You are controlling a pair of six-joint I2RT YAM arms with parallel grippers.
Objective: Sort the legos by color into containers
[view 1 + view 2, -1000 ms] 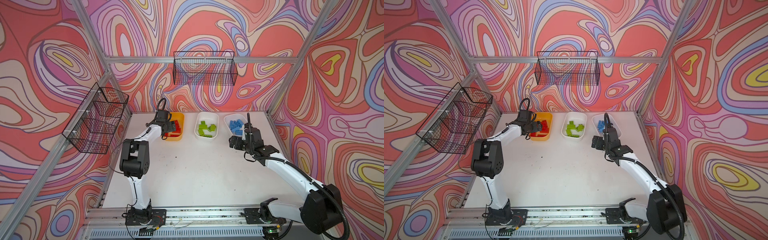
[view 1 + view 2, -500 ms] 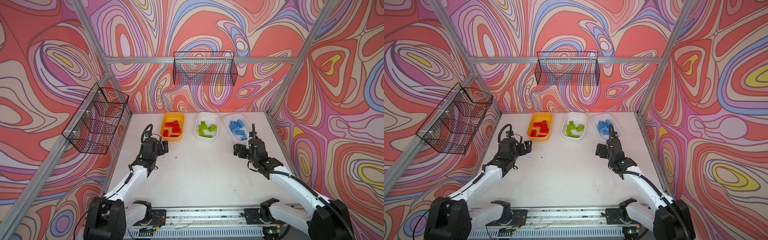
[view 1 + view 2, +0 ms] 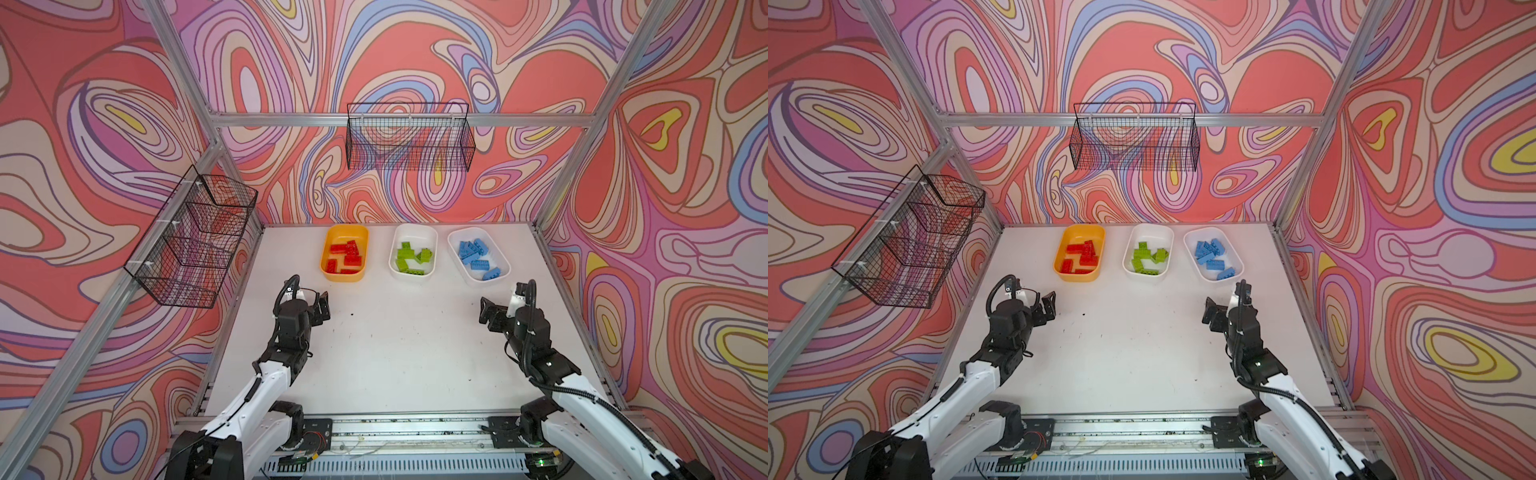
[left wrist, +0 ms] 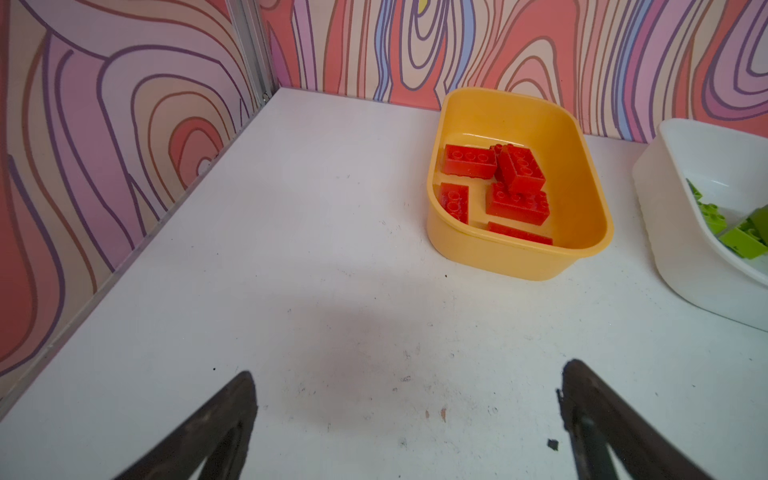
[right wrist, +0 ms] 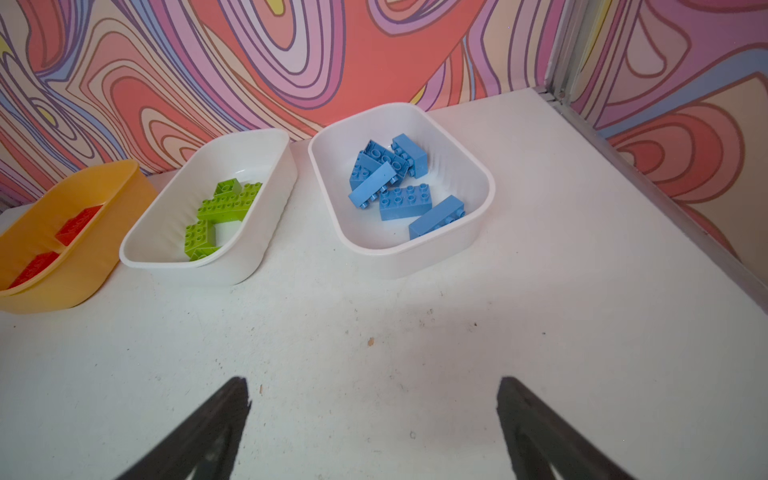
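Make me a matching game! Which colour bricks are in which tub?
Tubs:
1. yellow-orange tub
2. middle white tub
3. white tub nearest the right gripper

Bricks:
A. light blue bricks
B. red bricks
C. lime green bricks

Pairs: 1-B, 2-C, 3-A.
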